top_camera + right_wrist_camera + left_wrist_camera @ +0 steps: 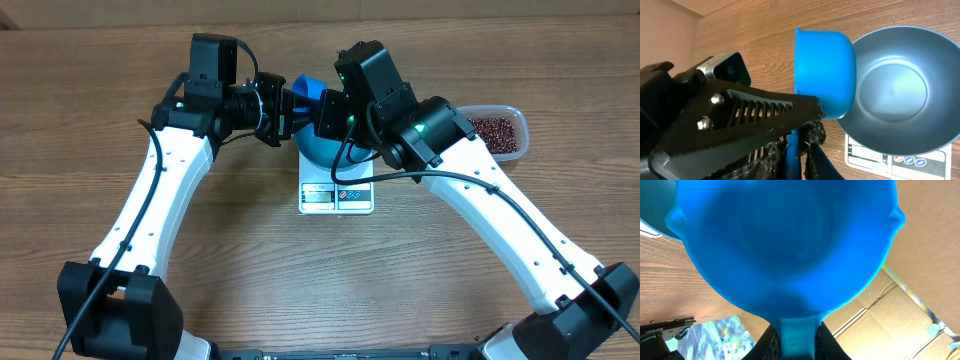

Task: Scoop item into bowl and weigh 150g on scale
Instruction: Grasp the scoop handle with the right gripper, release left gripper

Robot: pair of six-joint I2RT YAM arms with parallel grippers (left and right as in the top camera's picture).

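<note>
Mid-table, the scale [337, 197] carries the bowl [895, 90], which is empty. The tub [520, 118] of beans [497, 130] sits toward the table's far right edge. By the bowl's rim the scoop [825, 70] lies tipped and empty, its handle pinched in the left claw [797, 344]. The right claw [322, 108] crowds the handle, but I cannot tell whether it grips. I judge scooping has not begun. Next, the scoop must reach the tub.

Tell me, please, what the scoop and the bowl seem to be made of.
The scoop looks like moulded plastic: uniform bright blue, matte, rounded rim. The bowl has a smoother, glossier blue-grey inside with bright reflections; plastic or coated metal, I cannot tell which.
</note>
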